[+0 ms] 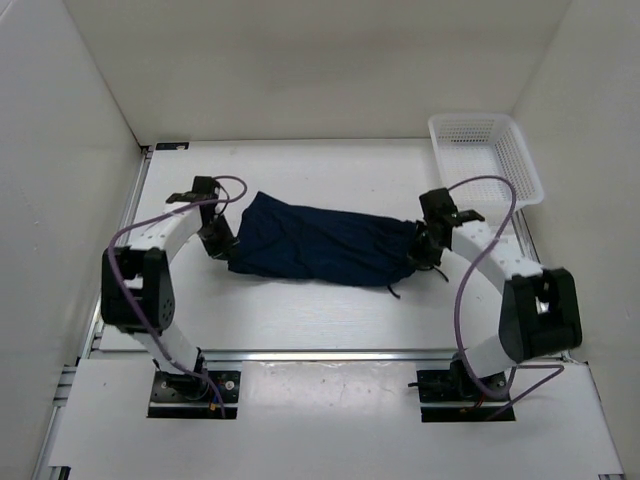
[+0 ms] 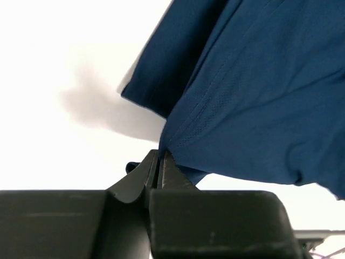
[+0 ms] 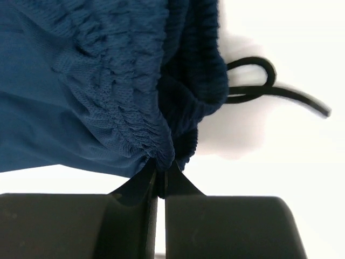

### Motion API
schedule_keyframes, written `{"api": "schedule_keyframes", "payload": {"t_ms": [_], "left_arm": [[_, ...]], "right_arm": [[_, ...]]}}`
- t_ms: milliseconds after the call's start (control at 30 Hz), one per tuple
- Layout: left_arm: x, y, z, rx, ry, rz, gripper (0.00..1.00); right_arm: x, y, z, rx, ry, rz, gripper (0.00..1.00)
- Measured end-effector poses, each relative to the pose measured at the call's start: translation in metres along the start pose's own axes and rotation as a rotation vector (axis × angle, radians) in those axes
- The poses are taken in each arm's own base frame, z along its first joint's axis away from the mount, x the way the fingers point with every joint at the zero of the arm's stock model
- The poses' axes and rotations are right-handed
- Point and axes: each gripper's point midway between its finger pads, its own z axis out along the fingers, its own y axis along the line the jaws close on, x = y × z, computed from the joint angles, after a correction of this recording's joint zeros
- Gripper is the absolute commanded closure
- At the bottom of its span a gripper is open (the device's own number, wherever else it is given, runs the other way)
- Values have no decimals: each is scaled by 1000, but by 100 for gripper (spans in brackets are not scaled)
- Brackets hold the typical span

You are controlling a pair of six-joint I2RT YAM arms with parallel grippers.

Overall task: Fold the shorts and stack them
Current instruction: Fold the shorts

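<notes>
Early-to-mid stage: shorts [image 1: 320, 245] lying as long strip at table [image 1: 300, 310] ctr, maybe halved leg-on-leg, nothing stacked. Left gripper [image 2: 160, 162] pinched on leg hem; right gripper [image 3: 160, 174] pinched on gathered waistband, drawstring [image 3: 259, 89] loose beside. Further folds + stacking judged outstanding. Underside layers hidden; lift off table unclear.

Beyond the left gripper [image 2: 160, 157] and the right gripper [image 3: 160, 174], the shorts [image 2: 259, 86] run off the frame edges, so we see only pinched corners. The drawcord [image 3: 269, 93], right of the right gripper, blurs toward its end (out of focus). From overhead, we cannot make out either grip.
</notes>
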Motion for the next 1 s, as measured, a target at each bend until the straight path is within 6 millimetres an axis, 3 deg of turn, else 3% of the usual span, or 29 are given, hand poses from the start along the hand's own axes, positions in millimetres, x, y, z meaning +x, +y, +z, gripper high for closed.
{"api": "schedule_keyframes", "payload": {"t_ms": [167, 200, 233, 267, 300, 333, 367, 433, 533, 600, 633, 667, 733, 800, 867, 900, 933, 1000], "left_arm": [[43, 16, -21, 16, 6, -11, 90], [49, 18, -23, 20, 7, -10, 90], [56, 20, -24, 20, 15, -13, 87], [62, 21, -24, 19, 28, -12, 68], [66, 21, -24, 17, 40, -10, 58], [67, 20, -23, 18, 48, -2, 47], [68, 20, -22, 18, 57, 7, 28], [65, 17, -23, 15, 68, 14, 18], [49, 8, -34, 20, 32, 19, 18], [35, -1, -44, 39, -7, 28, 26], [25, -8, -49, 50, -32, 36, 39], [16, -14, -52, 57, -48, 39, 45], [2, -26, -54, 65, -70, 57, 51], [-5, -37, -50, 69, -72, 77, 51], [-7, -45, -43, 66, -59, 97, 40], [-7, -48, -38, 61, -46, 107, 26], [-7, -51, -32, 54, -32, 119, 22], [-7, -55, -18, 39, -2, 131, 17]], "right_arm": [[61, -40, -27, 36, 38, 0, 100], [68, -45, -30, 39, 41, 2, 92], [74, -49, -33, 41, 43, 3, 66], [79, -51, -35, 44, 48, 11, 56], [82, -53, -36, 47, 50, 11, 43], [84, -55, -38, 52, 53, 14, 38], [84, -56, -39, 57, 50, 15, 38], [82, -58, -44, 70, 43, 11, 36], [68, -54, -58, 68, -6, 8, 39], [52, -46, -67, 53, -55, 7, 43], [44, -42, -71, 45, -76, 7, 49], [37, -39, -74, 41, -93, 4, 53], [25, -32, -76, 36, -111, 4, 55], [19, -28, -71, 40, -106, 5, 53], [17, -28, -60, 59, -80, 5, 47], [18, -29, -54, 71, -66, 5, 47], [19, -30, -47, 85, -48, 2, 47], [20, -32, -36, 104, -25, -1, 64]]}}
